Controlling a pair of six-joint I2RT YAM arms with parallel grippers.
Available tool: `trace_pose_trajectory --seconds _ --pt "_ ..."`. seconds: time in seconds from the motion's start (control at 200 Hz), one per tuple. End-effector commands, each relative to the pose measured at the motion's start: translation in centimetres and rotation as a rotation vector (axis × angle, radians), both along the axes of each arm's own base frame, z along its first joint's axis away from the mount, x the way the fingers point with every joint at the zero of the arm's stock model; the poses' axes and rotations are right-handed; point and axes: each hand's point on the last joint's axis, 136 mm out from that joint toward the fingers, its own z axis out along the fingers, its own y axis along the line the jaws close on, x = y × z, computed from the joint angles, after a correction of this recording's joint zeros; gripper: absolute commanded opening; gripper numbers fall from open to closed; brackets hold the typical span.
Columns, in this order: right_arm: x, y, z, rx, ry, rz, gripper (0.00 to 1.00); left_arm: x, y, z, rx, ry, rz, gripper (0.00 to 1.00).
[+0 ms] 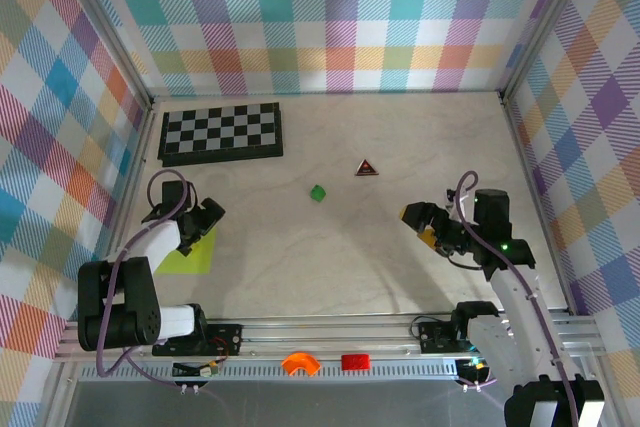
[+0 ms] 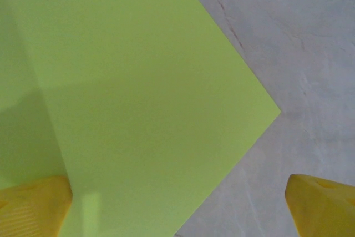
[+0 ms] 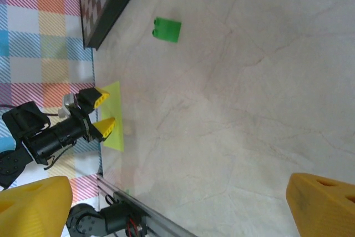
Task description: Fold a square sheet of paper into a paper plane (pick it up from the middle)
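Top external view has the left arm bent over the near-left part of the table (image 1: pixel 330 267), its left gripper (image 1: pixel 200 227) right above the lime-green paper (image 1: pixel 185 259), which lies flat close to the left wall. From the left wrist, the paper (image 2: pixel 138 92) spreads wide under the camera, one sharp corner pointing right onto bare tabletop. A faint line runs down its left part, and I cannot say whether that is a crease or a shadow. The left gripper (image 2: pixel 177 212) stands wide open: one yellow fingertip (image 2: pixel 33 206) sits over the paper, the other over the bare tabletop beside the paper's edge. Whether either tip touches the sheet I cannot tell. Over on the right side, the right gripper (image 1: pixel 420 224) hangs above the table with its yellow fingers spread and nothing between them, well apart from the paper. Its own camera looks across the table, the right gripper (image 3: pixel 177 209) open, towards the left gripper (image 3: pixel 104 112) poised at the paper (image 3: pixel 115 129). A small green block (image 1: pixel 318 192) sits mid-table, a dark triangular piece (image 1: pixel 366 168) just beyond it to the right, and a checkerboard (image 1: pixel 220 133) lies at the far left.
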Motion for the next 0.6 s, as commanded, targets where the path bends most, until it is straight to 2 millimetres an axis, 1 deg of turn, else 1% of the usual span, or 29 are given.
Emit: trace_pose_trajectory --seconds 0.0,0.03,0.04,0.07,0.2,0.25,0.34,0.435,0.51,0.535,0.59 --pt "-1.5 0.5 -0.7 0.004 0.065 0.042 0.99 -3.1 -3.6 -1.8 -0.217 0.074 0.003 1.0" --pt "-1.6 0.7 -0.7 0.012 0.071 0.06 0.99 -3.5 -4.5 -1.9 -0.236 0.073 -0.007 1.0" --pt "-1.7 0.8 -0.7 0.016 0.073 0.067 0.99 -3.1 -4.7 -1.6 -0.236 0.045 -0.011 1.0" --pt "-1.8 1.1 -0.8 0.019 0.085 0.085 0.99 -3.2 -5.5 -1.4 -0.235 0.029 -0.02 1.0" --pt "-2.2 1.5 -2.3 -0.033 0.145 0.105 0.99 -4.1 -9.0 -0.9 -0.215 0.0 -0.075 1.0" --pt "-2.4 1.7 -2.7 -0.062 0.154 0.109 0.99 -4.8 -10.2 -1.0 -0.222 0.009 -0.078 1.0" --pt "-2.8 2.5 -3.1 -0.084 0.156 0.133 0.99 -5.6 -12.6 -1.3 -0.243 -0.028 -0.085 1.0" --pt "-3.0 3.0 -3.7 -0.117 0.161 0.151 0.99 -5.7 -15.3 -1.1 -0.253 -0.06 -0.127 1.0" --pt "-2.8 2.8 -4.0 -0.154 0.166 0.139 0.99 -5.1 -17.5 0.2 -0.25 -0.076 -0.212 1.0" --pt "-2.6 2.6 -3.8 -0.165 0.158 0.133 0.99 -4.9 -18.3 0.7 -0.243 -0.083 -0.248 1.0" --pt "-2.0 1.5 -3.9 -0.218 0.163 0.058 0.99 -4.5 -19.5 2.1 -0.208 -0.111 -0.325 1.0"
